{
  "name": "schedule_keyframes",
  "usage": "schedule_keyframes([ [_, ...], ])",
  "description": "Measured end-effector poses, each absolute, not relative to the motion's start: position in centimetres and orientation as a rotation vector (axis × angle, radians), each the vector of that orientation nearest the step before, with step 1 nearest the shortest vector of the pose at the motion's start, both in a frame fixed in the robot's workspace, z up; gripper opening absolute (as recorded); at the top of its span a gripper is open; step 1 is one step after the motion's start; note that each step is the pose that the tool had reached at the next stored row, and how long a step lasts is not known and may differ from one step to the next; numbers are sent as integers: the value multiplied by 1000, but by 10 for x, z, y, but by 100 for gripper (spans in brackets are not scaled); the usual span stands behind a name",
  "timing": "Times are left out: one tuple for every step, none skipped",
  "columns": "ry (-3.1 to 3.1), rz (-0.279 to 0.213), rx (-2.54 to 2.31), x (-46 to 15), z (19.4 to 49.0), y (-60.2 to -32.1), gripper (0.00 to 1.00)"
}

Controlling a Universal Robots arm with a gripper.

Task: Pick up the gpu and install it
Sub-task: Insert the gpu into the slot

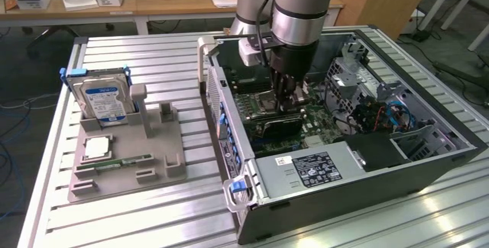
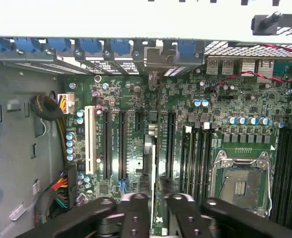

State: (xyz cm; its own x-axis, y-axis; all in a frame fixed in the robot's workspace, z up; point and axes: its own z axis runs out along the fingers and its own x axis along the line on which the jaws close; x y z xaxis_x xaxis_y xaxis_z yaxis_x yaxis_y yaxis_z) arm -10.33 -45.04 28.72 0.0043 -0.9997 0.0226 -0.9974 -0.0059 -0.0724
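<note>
Far off to the exterior view's left of the jaws, a grey holder (image 1: 145, 162) lies on the slatted metal table (image 1: 153, 59). A blue-labelled hard drive (image 1: 103, 100) stands upright at its back end. A small silver square chip (image 1: 97, 148) and a narrow green memory stick (image 1: 122, 161) lie flat nearer the front; all three are well apart from the jaws.

Next comes the open computer case (image 1: 367, 173), lying on its side with the green motherboard (image 1: 267, 102) facing up. The arm reaches down into it, and the gripper (image 1: 289, 102) hangs low over the middle of the board. Directly beneath the jaws the gpu (image 1: 276, 125) stands on its long edge, a dark upright slab on the board. A grey power supply (image 1: 313, 170) with a black label sits at the case's near end, well clear of the jaws towards the camera. Tangled blue and red cables (image 1: 382, 116) lie to the exterior view's right of the jaws.

In the wrist view the gripper (image 2: 157, 208) is still closing around the gpu (image 2: 153, 163), and the black fingers (image 2: 136, 213) are on either side of the thin card. Seen edge-on, the card runs straight away from the jaws to the row of blue clips (image 2: 88, 45) at the case wall. It lies in line with the long black slots. A white slot (image 2: 89, 139) lies to one side of the jaws, and the bare processor socket (image 2: 242, 181) lies to the other, both near but untouched
</note>
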Motion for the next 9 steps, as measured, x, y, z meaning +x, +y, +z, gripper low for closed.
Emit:
schedule_keyframes([
  [2190,-104,-2201,-103,287,-450,15],
  [2189,-104,-2201,-103,287,-450,15],
  [2190,-104,-2201,-103,287,-450,10],
  [2190,-104,-2201,-103,287,-450,10],
  [2190,-104,-2201,-103,287,-450,10],
  [2190,-104,-2201,-103,287,-450,10],
  [2190,-104,-2201,-103,287,-450,10],
  [2190,-104,-2201,-103,287,-450,10],
  [2189,-104,-2201,-103,287,-450,10],
])
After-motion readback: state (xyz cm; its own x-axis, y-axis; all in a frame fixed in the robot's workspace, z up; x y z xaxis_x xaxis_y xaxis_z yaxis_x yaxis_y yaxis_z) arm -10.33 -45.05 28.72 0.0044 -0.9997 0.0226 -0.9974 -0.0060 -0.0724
